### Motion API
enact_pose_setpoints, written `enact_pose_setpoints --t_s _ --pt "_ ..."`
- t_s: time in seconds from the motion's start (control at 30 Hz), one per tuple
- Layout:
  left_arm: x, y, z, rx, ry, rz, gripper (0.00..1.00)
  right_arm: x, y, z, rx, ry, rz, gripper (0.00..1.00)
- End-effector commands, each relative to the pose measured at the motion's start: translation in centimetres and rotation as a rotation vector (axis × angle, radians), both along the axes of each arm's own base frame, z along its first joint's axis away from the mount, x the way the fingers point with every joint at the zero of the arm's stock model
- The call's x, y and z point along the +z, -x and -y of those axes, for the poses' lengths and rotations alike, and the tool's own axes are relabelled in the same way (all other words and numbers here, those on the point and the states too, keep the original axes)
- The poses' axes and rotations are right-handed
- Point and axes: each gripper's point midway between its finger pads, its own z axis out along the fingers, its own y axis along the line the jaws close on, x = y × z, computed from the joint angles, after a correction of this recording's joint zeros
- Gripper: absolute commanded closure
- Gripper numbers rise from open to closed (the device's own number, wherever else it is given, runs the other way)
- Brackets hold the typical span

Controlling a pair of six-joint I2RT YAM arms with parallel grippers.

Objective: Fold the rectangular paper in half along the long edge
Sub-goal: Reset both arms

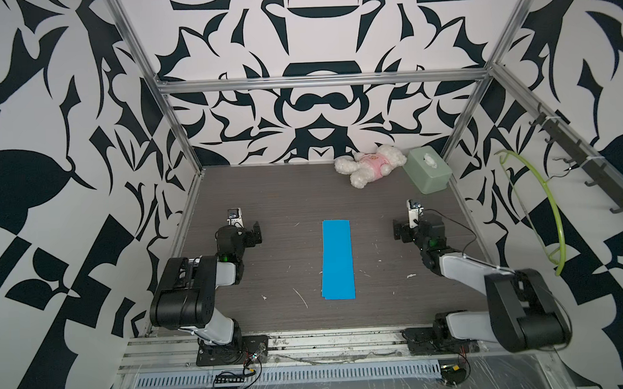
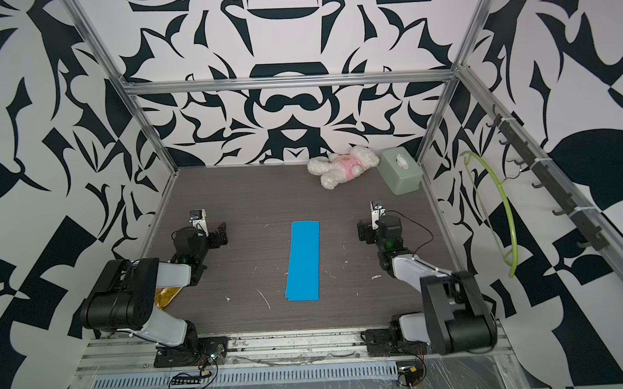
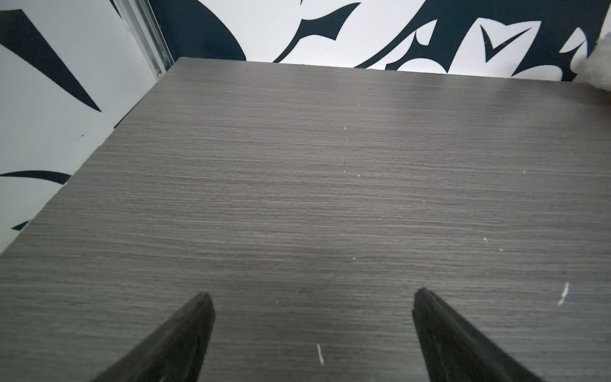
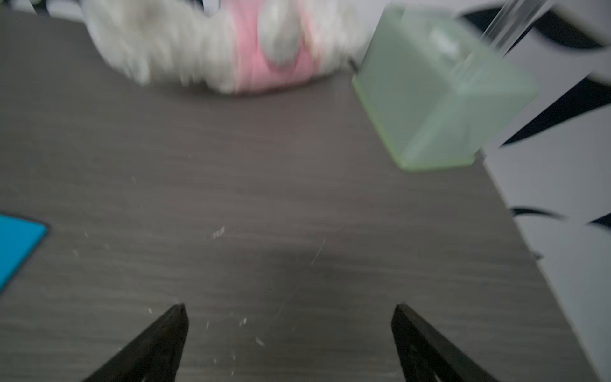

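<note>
On the grey wood-grain surface (image 1: 289, 199), the left jaws stand wide apart and empty, the thin, flat, sky-blue rectangular paper (image 1: 337, 260) lies midway between both pairs, touching neither, its long axis running roughly the way they point, and the right jaws gape likewise.

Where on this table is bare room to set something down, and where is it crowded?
Bare: the strips between the blue paper and the left hand, and between it and the right hand; also the far left corner of the table. Crowded: the far right corner, with the plush bear beside the tissue box.
</note>
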Motion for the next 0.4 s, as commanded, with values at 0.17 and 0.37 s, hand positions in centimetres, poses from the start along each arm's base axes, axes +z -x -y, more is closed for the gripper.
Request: enact_pose_setpoints --t_s 0.17,0.37 --pt "0.6 -0.6 0.0 -0.008 -0.007 0.007 0.01 1.3 -2.4 0.6 -0.036 -0.042 0.139 0.01" --pt "0.7 -0.6 0.0 -0.011 -0.001 0.01 0.01 0.9 -2.3 0.9 -0.044 -0.06 0.143 0.01"
